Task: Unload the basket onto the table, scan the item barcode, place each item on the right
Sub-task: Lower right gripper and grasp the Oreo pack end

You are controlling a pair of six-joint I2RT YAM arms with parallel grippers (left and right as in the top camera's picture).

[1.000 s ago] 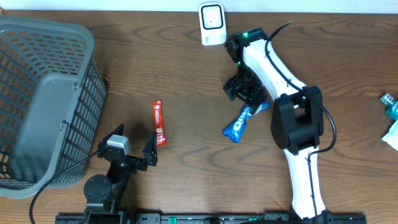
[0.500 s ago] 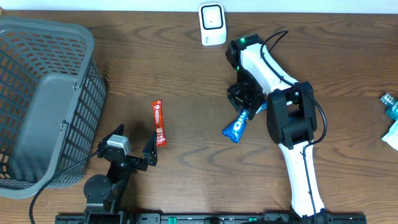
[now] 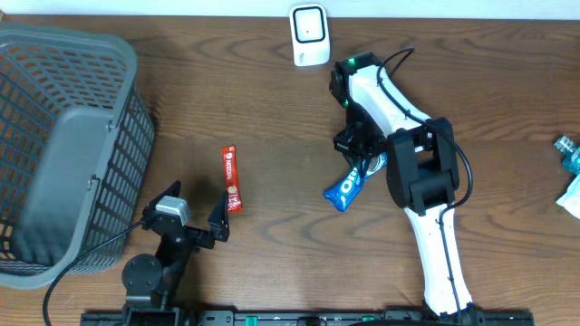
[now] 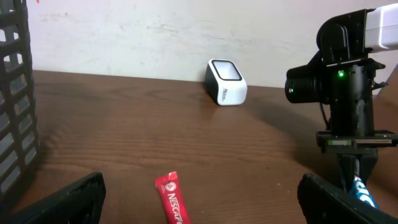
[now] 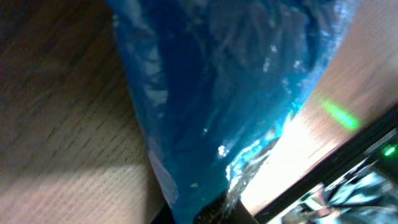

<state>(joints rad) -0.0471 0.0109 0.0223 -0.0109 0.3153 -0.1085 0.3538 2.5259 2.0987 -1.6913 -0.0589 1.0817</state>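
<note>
Two fingers make up the right jaws, and they are pressed together around the middle of the blue Oreo packet (image 3: 347, 187), pinching the thin wrapper rather than the bulk of the biscuits. In the right wrist view the shiny blue film (image 5: 211, 93) fills the middle of the frame, which fits a close grip on the packet. That hold looks chosen so the barcode can be shown to a reader. The rest of the packet lies on the brown surface (image 3: 227, 100), slanting down and to the left through the jaws, so it appears gripped but not yet lifted. The right arm (image 3: 391, 101) stands over it, reaching down from above, with its green light on. Beyond it, at the far edge, the white scanner (image 3: 309, 34) stands upright, near the packet but apart from it; the next move probably needs the packet raised and turned toward it. Farther out, the left jaws are spread wide and hold nothing, their fingers (image 4: 62, 200) held up off the table, just beside a red Nescafé sachet (image 3: 232, 178). The grey basket (image 3: 68, 36) sits well apart at the left.
</note>
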